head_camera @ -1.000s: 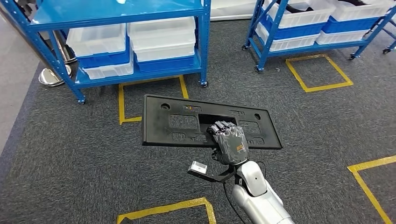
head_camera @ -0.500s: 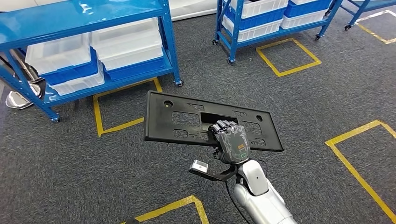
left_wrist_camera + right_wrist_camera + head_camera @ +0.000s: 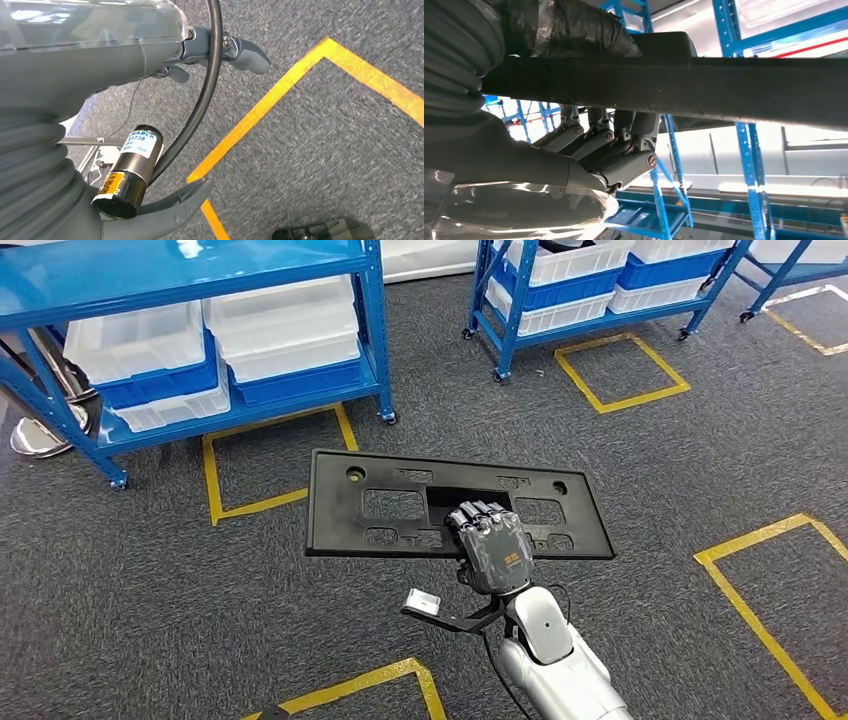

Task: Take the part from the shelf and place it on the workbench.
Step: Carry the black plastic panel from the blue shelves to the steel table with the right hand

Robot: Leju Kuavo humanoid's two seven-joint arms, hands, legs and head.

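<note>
The part [image 3: 400, 505] is a long flat black plastic panel with cut-outs and holes. My right hand [image 3: 492, 545] holds it level over the grey carpet, fingers hooked through its middle opening from the near edge. The right wrist view looks along the underside of the part [image 3: 724, 85], with the fingers [image 3: 614, 145] curled up around its edge. My left hand [image 3: 125, 55] hangs over the floor with its fingers apart and holds nothing.
A blue shelf rack [image 3: 372, 330] with white and blue bins [image 3: 285, 335] stands ahead on the left, and a second rack [image 3: 510, 310] ahead on the right. Yellow tape squares [image 3: 620, 370] mark the carpet. A round metal base [image 3: 40, 435] sits at the far left.
The whole picture has shifted as the camera turned, so the racks sit differently in frame. The part stays in my right hand and lies a little more level.
</note>
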